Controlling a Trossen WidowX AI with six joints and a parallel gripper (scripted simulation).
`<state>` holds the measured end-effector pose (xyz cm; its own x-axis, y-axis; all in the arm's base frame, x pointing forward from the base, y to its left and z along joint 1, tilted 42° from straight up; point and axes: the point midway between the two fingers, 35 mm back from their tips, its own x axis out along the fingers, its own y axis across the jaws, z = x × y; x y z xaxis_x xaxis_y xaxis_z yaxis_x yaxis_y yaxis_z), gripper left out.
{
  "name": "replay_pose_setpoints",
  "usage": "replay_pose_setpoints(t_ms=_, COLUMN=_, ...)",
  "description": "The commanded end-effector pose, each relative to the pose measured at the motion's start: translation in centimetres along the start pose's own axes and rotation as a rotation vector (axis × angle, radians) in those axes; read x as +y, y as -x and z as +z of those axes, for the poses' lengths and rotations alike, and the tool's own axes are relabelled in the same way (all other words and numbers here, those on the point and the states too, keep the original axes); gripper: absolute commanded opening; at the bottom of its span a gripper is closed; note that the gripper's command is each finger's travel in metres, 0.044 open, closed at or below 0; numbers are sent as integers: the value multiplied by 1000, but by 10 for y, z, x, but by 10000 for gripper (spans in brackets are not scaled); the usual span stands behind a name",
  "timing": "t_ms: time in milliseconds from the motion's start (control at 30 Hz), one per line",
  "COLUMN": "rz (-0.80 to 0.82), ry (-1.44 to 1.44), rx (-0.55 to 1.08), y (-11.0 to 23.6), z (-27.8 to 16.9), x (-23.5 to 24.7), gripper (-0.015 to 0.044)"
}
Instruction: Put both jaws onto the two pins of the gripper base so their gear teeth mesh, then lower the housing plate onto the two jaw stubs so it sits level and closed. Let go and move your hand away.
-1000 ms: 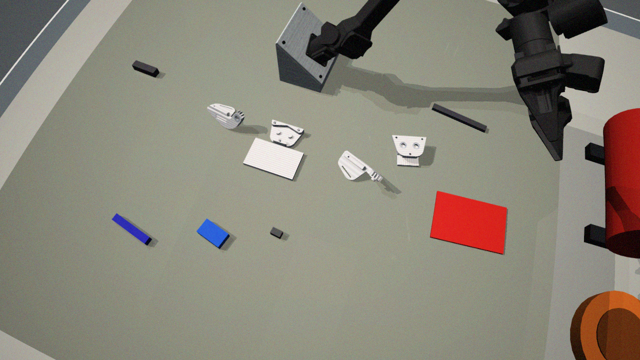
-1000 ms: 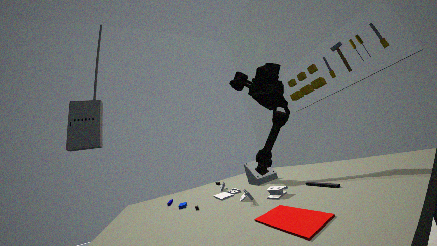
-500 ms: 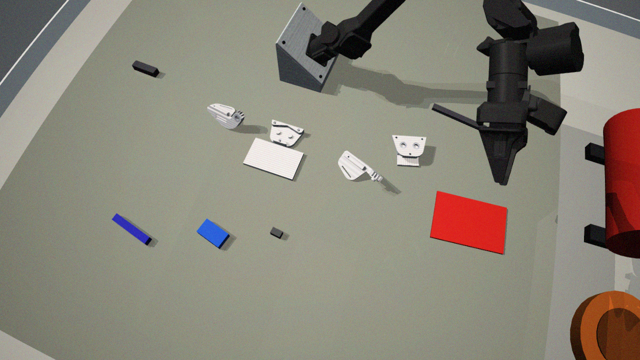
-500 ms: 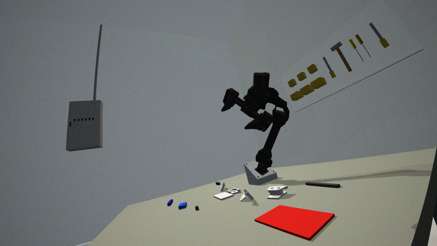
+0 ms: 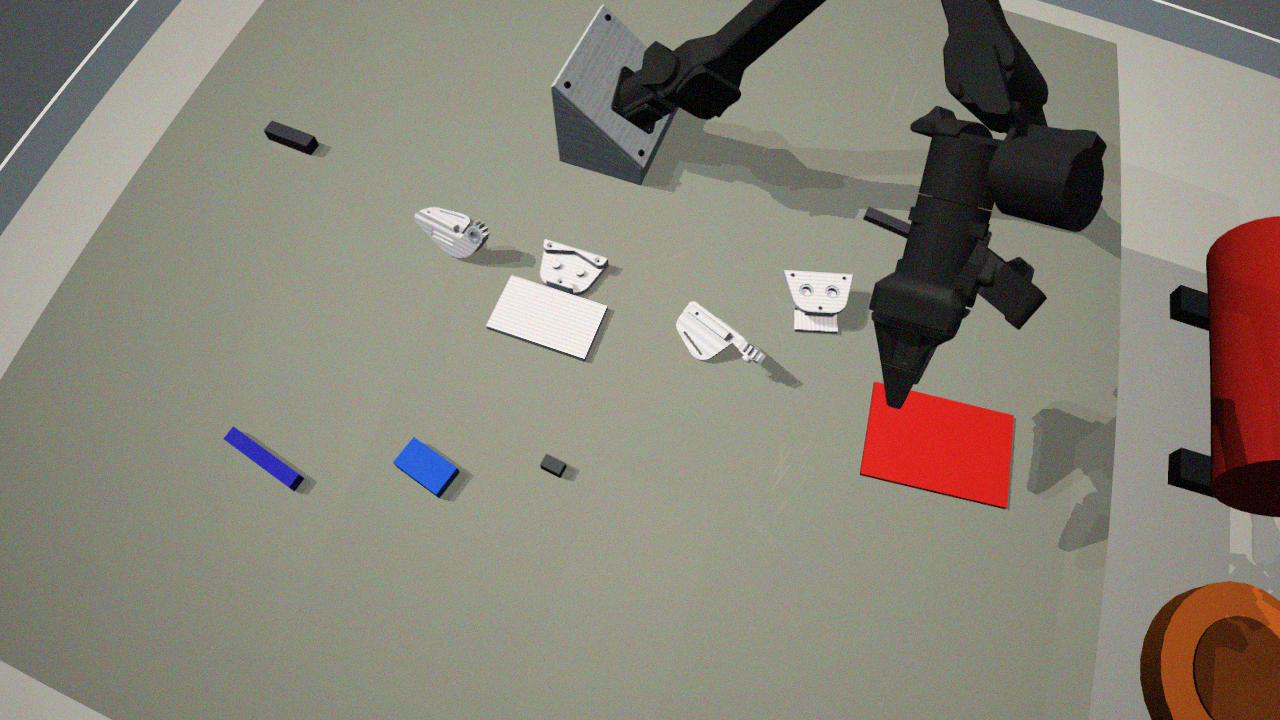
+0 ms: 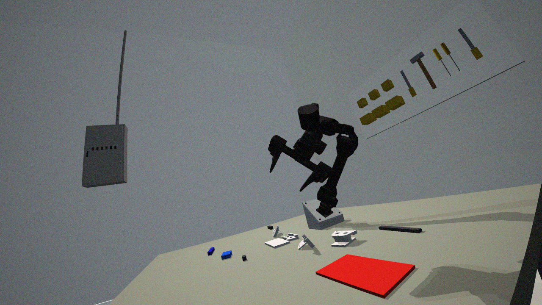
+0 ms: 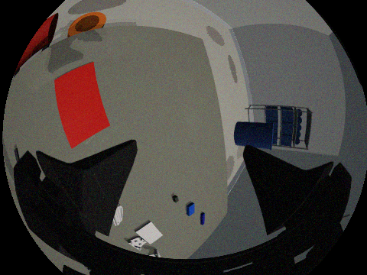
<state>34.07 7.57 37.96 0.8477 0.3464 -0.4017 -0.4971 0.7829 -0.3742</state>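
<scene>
My gripper (image 6: 285, 181) (image 7: 192, 148) is open and empty, high above the table. A white toothed jaw (image 5: 452, 232) (image 6: 275, 231) lies tilted at the left. The other jaw (image 5: 711, 333) (image 6: 305, 242) (image 7: 118, 215) lies tilted right of the white slab. A white part on a foot (image 5: 818, 291) (image 6: 343, 234), with two round features on top, looks like the gripper base. The left finger seems to hide it in the wrist view. A low white part with two small studs (image 5: 572, 266) (image 6: 290, 237) (image 7: 137, 242), beside the slab, looks like the housing plate. Which is which is not certain.
Around them are a white slab (image 5: 547, 317) (image 7: 149, 232), a red plate (image 5: 938, 447) (image 6: 365, 275) (image 7: 81, 105), two blue blocks, small dark blocks and a black bar (image 5: 886, 221) (image 6: 400, 228). The arm's metal mount (image 5: 595, 125) stands behind the white parts.
</scene>
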Motion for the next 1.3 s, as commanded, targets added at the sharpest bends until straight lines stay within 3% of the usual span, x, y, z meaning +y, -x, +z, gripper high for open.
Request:
replay_pose_setpoints(t_ms=0, rz=72, ry=12, rx=56, y=-11, z=-20, x=9, gripper=440)
replay_pose_setpoints(t_ms=600, rz=387, ry=7, rx=240, y=-34, z=-93, x=52, gripper=440)
replay_pose_setpoints(t_ms=1267, rz=748, ry=-111, rx=336, y=-29, z=-152, x=101, gripper=440)
